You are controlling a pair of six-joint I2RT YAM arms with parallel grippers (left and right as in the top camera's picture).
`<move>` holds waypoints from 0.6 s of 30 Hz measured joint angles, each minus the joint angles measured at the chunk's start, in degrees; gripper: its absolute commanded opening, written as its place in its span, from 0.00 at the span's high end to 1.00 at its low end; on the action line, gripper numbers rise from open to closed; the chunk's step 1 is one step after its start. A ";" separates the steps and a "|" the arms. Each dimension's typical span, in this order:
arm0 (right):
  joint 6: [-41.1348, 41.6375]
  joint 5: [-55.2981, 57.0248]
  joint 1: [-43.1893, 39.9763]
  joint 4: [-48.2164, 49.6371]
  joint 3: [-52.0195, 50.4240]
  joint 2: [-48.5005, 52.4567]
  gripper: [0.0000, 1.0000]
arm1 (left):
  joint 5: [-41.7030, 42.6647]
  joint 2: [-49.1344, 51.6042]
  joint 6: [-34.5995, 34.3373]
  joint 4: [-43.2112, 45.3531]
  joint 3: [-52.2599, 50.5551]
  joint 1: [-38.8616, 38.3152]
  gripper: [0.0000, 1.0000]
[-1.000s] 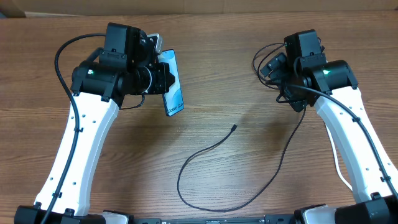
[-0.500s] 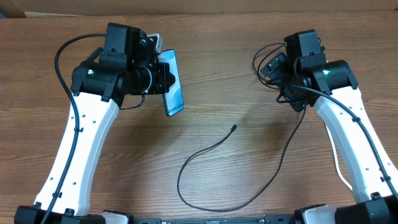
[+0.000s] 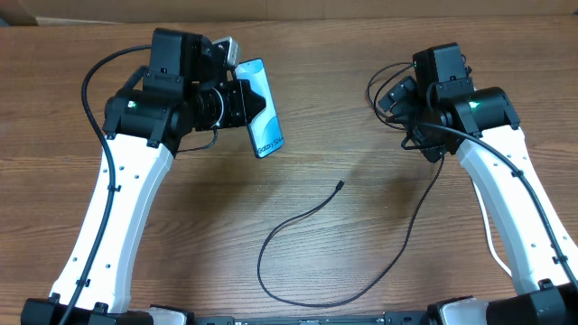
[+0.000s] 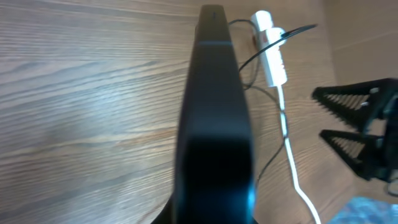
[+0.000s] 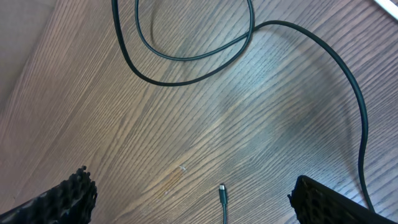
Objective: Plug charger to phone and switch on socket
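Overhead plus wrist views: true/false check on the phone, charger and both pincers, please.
1. The left pincer is shut on the phone. True.
2. The charger is plugged into the phone. False: its plug tip lies free on the table, apart from the phone.
3. The right pincer grips the charger. False: its jaws stand wide open and hold nothing.
4. The phone's screen shows in the overhead view. True.

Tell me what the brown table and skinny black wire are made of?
The brown table looks like wood, or wood-print laminate, matte: grain lines run across it. The thin black charger cable seems bendy plastic or rubber: it lies in loose curves.
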 measured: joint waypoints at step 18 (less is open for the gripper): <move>-0.04 0.02 0.00 0.00 0.00 0.00 0.00 | 15.08 0.00 -14.14 3.56 0.00 0.00 0.96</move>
